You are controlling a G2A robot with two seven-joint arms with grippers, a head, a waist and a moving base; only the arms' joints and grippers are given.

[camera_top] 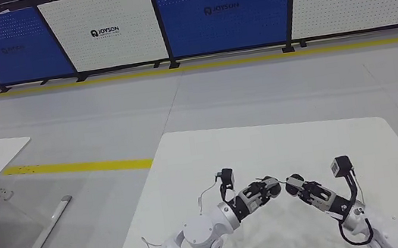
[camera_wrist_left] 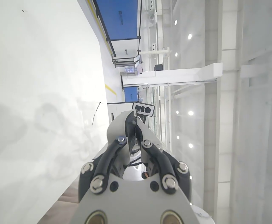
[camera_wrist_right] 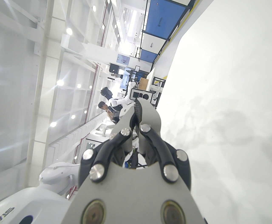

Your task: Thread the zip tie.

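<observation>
Both arms meet well above the smooth white counter (camera_top: pixel 211 153), tips almost touching. The left end effector (camera_wrist_left: pixel 134 115) is pressed together, its ribbed black pads (camera_wrist_left: pixel 131 135) nipping a small dark nub. I'd judge that nub is the zip tie (camera_wrist_left: pixel 133 122), though it's too thin to be sure. The right end effector (camera_wrist_right: pixel 137 105) is squeezed closed as well; whether it holds the strap, I can't tell. The shells are grey metal, the screws (camera_wrist_left: pixel 121 139) shiny. My read is that the tie is being passed from right to left, with threading not yet lined up.
</observation>
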